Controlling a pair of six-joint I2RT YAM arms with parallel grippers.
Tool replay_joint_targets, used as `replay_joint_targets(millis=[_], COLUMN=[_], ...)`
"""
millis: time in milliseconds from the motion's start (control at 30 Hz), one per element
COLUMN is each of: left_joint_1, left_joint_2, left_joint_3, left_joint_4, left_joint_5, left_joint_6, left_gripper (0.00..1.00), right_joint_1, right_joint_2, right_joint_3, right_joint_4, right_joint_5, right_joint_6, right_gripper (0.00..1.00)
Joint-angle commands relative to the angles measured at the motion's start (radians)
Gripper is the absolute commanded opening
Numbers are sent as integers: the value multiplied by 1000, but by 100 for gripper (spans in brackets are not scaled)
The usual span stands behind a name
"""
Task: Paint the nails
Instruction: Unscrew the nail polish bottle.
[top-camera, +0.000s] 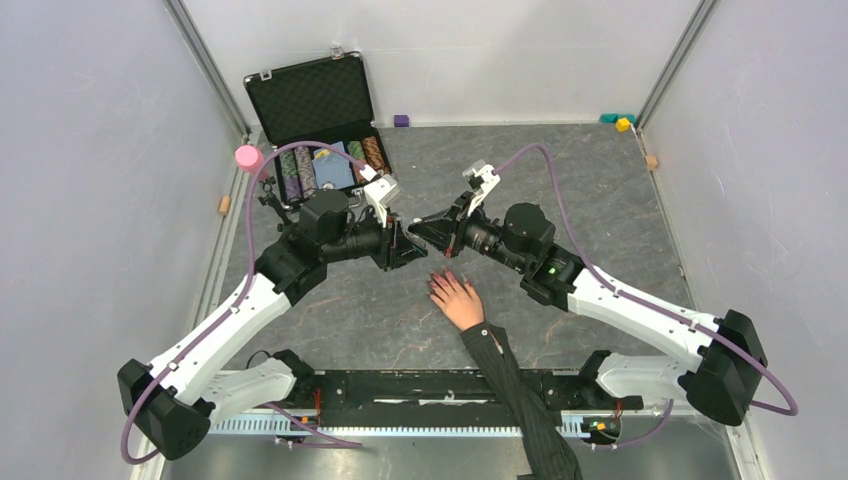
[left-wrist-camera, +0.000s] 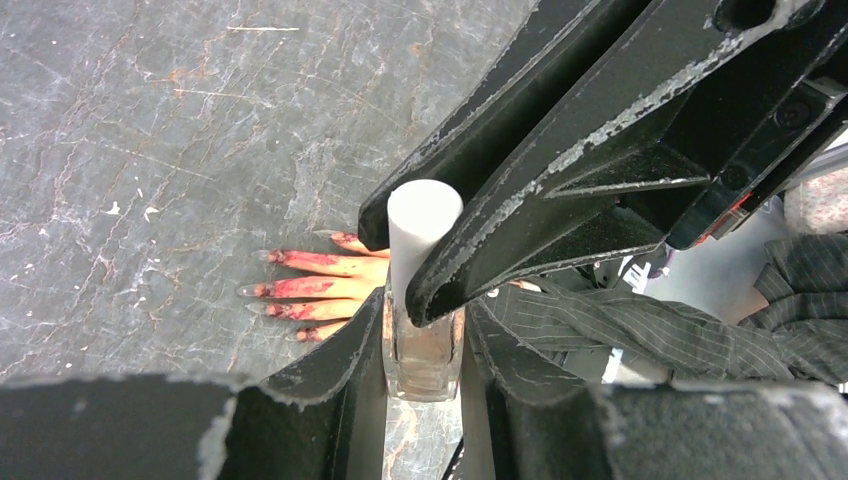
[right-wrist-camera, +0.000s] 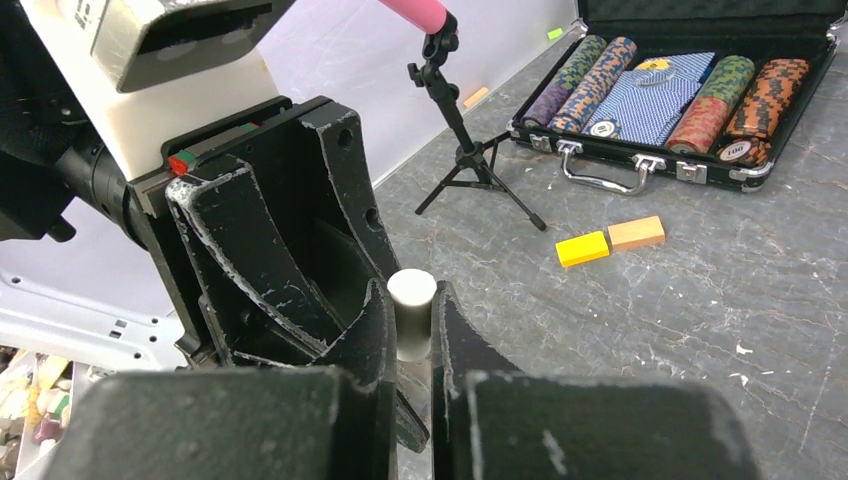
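The left tool (left-wrist-camera: 422, 312) is clamped on the glass body of the clear bottle (left-wrist-camera: 421, 365), holding it upright. The base is clear of the worktop (left-wrist-camera: 150, 150). The right tool (right-wrist-camera: 411, 300) comes in from the other side, its fingers pressed together on the white cap (right-wrist-camera: 411, 290) at the top of the bottle.

Just beside the bottle, on its near side, a pale hand (top-camera: 458, 300) lies flat with the fingers spread towards it. The nails (left-wrist-camera: 262, 290) are reddish-pink, with red smeared back along the fingers. The pinstriped sleeve (top-camera: 520, 400) runs from the hand down over the worktop's near edge.

Beyond the nails, away from the bottle, the grey surface is bare. Left of the bottle and further back, an open chip case (top-camera: 320, 130) stands against the rear wall. A pink-topped tripod (top-camera: 247, 157) stands at the worktop's left edge. A yellow block (right-wrist-camera: 583, 248) and an orange block (right-wrist-camera: 636, 232) lie touching between the bottle and the case.
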Motion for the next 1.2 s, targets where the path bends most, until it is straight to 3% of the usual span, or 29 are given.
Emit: replay_joint_targets(millis=[0,200,467,700,967,1067,1167], left_joint_1=[-2,-2,-3,-2,-3,-3,-2], left_joint_2=[-25,-75,-128,-110,-105,-109,-109], left_joint_3=[40,35,-1,1,-2,-5,1], left_joint_4=[39,75,225,239,240,234,185], left_joint_5=[129,316,630,686,673,644,576], left_joint_6=[30,57,-12,-34,-35,-21,18], left_gripper=[2,2,2,2,2,2,2], right_joint_1=[1,-30,-55,-54,-55,-61,-79], right_joint_2=[-15,-46,-109,-131,-151,-169,-189], right_joint_3=[46,40,-33,-59,-63,-50,-19], right_joint_4=[11,36,262,413,380,298,186], right_joint_5=[-13,-204,-569,-739,-705,-634,-534], right_joint_6=[-73,-139,-140,-87,-111,-149,-183], right_gripper=[0,0,0,0,0,22,57])
